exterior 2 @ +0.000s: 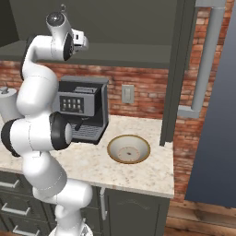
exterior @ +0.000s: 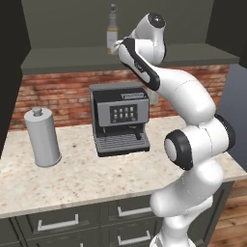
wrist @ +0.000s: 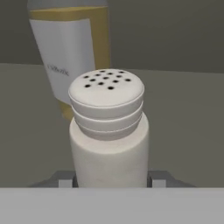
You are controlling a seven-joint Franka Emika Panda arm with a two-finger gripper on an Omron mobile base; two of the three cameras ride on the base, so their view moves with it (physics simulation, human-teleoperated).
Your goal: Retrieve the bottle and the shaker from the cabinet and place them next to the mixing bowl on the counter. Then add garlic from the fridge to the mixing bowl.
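Note:
A white shaker [wrist: 108, 131] with a perforated lid stands upright on the cabinet shelf [exterior: 58, 58], right in front of the hand camera. My gripper [wrist: 109, 180] is shut on the shaker, its dark fingertips [wrist: 65, 179] pressed against both sides of the shaker's base. Just behind the shaker, to its left, stands the bottle [wrist: 70, 52], which has yellow contents and a white label; its neck also rises above the arm [exterior: 112, 29]. The mixing bowl [exterior 2: 110, 147] sits on the counter to the right of the coffee machine. The garlic is out of view.
A black coffee machine [exterior: 120, 118] stands on the counter below the shelf. A grey canister [exterior: 42, 137] is at the counter's left. A cabinet side panel [exterior 2: 173, 69] and a dark tall unit [exterior 2: 216, 115] bound the right side.

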